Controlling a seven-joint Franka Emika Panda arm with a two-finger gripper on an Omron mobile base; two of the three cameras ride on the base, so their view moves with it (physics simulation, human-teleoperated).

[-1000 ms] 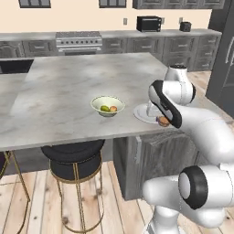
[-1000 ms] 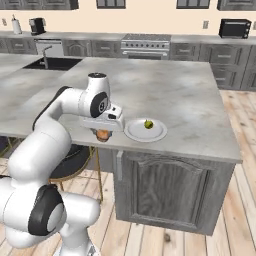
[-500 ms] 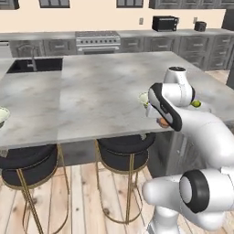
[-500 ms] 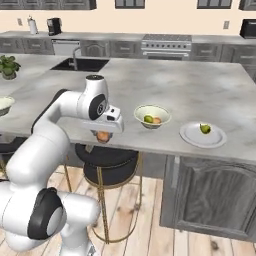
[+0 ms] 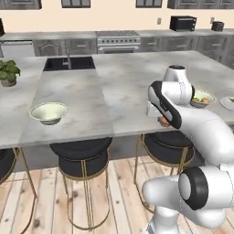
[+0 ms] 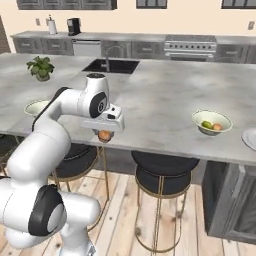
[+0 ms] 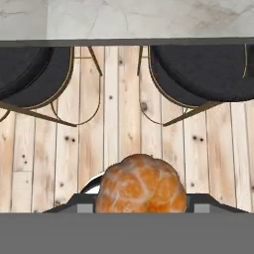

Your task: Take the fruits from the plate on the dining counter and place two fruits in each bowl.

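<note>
Below the claw (image 6: 104, 135): pale plank floor (image 7: 121, 124), with two black-cushioned stools (image 7: 198, 74) on thin brass legs, one to each side, tucked under the counter edge. Beyond the claw, across the marbled top: sunken sink (image 6: 111, 65), a potted plant (image 6: 41, 67) off to the sink side. Far wall: peach, grey cabinets, steel range (image 5: 117, 40), black microwave (image 5: 183, 22), coffee maker (image 6: 74, 26).
</note>
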